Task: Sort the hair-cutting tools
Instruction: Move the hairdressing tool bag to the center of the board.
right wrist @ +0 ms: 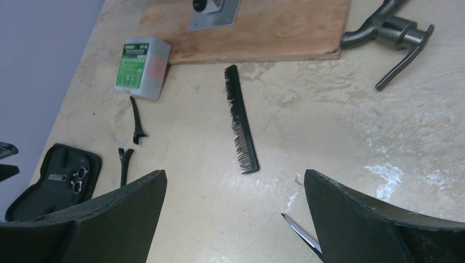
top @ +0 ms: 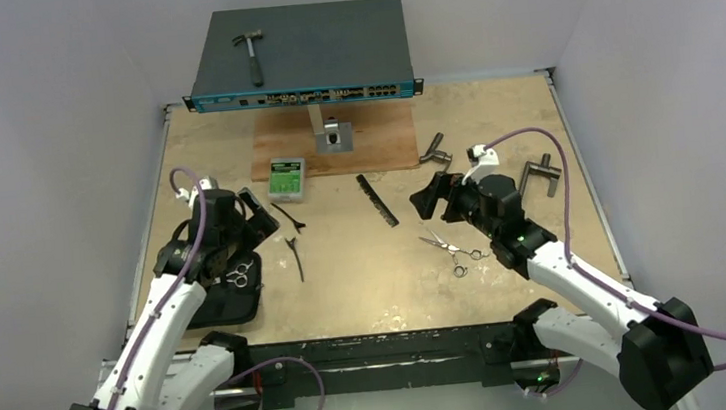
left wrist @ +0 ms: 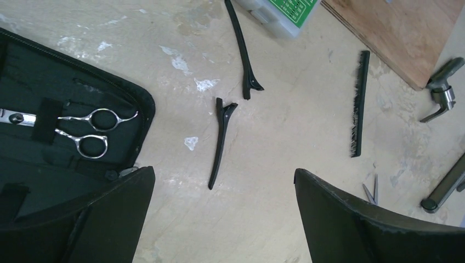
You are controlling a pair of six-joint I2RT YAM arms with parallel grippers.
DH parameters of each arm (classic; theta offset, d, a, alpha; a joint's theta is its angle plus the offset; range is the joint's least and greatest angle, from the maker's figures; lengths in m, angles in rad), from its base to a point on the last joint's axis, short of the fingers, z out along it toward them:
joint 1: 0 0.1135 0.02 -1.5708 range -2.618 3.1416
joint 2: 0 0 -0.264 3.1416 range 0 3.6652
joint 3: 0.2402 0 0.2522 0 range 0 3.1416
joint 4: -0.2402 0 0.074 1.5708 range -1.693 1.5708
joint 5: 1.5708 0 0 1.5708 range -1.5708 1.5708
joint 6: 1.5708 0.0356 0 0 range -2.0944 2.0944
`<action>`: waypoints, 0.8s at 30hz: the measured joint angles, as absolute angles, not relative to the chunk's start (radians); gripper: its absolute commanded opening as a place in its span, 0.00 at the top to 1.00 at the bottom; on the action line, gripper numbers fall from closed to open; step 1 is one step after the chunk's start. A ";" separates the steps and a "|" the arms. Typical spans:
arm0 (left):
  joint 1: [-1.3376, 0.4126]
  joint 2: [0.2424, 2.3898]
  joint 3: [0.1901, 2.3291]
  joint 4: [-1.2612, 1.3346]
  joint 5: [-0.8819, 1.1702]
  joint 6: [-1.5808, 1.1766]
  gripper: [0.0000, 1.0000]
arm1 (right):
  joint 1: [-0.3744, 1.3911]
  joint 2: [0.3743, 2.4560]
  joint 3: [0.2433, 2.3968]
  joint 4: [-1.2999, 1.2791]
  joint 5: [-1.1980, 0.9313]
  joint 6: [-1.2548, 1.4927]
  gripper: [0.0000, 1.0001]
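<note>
One pair of silver scissors lies strapped in the open black case at the left; it also shows from above. Two black hair clips lie on the table right of the case. The black comb lies mid-table. The second scissors lie right of centre, their tip showing by my right finger. My left gripper is open and empty above bare table near the nearer clip. My right gripper is open and empty, just short of the comb.
A green-labelled box and a wooden board with a metal fitting lie behind the tools. Grey T-handle tools lie at the right. A hammer rests on the blue network switch at the back.
</note>
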State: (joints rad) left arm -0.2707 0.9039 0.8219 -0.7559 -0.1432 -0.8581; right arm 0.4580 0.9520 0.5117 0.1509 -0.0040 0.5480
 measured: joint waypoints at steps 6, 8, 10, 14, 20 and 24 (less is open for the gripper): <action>-0.271 0.748 0.791 -0.796 -0.221 -0.886 0.00 | 0.471 1.009 0.512 0.154 -0.082 0.541 0.01; -0.270 0.701 0.785 -0.815 -0.246 -0.900 0.00 | 0.489 1.017 0.512 0.159 -0.094 0.540 0.01; -0.257 0.661 0.775 -0.834 -0.259 -0.911 0.01 | 0.520 1.026 0.512 0.170 -0.102 0.540 0.01; -0.162 0.651 0.761 -0.891 -0.240 -0.934 0.03 | 0.586 1.056 0.512 0.210 -0.105 0.542 0.01; -0.046 0.693 0.760 -1.039 -0.252 -0.988 0.07 | 0.680 1.200 0.562 0.251 -0.104 0.542 0.01; -0.021 0.657 0.784 -1.137 -0.294 -1.029 0.07 | 0.739 1.293 0.621 0.274 -0.107 0.542 0.01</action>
